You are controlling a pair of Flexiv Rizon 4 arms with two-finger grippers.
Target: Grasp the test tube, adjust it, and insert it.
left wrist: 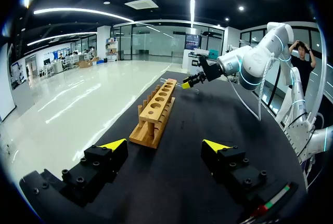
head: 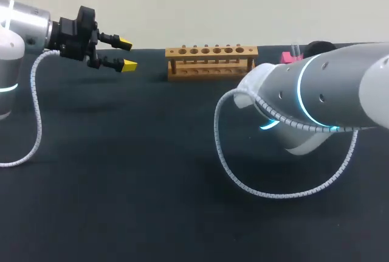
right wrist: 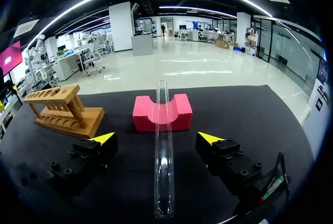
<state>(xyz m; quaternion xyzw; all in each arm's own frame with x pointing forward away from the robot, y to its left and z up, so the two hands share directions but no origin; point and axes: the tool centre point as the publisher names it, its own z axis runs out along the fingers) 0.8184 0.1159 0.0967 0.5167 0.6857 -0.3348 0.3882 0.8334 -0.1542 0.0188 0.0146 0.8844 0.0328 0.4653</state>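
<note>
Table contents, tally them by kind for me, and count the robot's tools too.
test tube: 1
wooden rack: 1
pink block: 1
tools, left tool and right tool: 2
Total: 5

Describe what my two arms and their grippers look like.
Both arms, left arm and right arm, are silvery grey and white with glowing cyan rings, each trailing a white coiled cable. The left gripper and right gripper are black blocks with bolt heads, ending in bright yellow wedge tips.
</note>
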